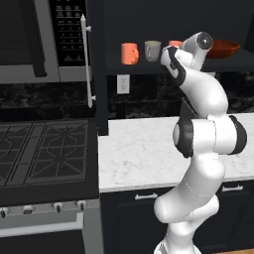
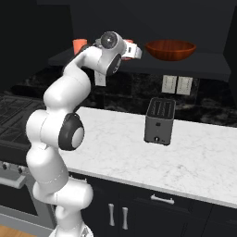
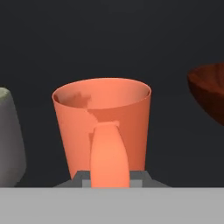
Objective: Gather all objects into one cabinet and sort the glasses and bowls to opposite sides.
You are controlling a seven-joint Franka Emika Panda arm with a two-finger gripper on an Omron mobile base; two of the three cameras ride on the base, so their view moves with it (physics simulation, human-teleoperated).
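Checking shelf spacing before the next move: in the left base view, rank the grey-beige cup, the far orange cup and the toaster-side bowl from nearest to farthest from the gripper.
1. Grey-beige cup, just left of the gripper.
2. Bowl, on the shelf's right end, behind the arm.
3. Far orange cup, leftmost on the shelf.

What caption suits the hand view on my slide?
Gripper shut on the orange cup's handle, grey-beige cup and red-brown bowl flanking it.

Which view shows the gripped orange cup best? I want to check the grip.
The hand view: the orange cup sits centred, handle between the gripper fingertips. The left base view shows just its rim behind the arm; the right base view a sliver.
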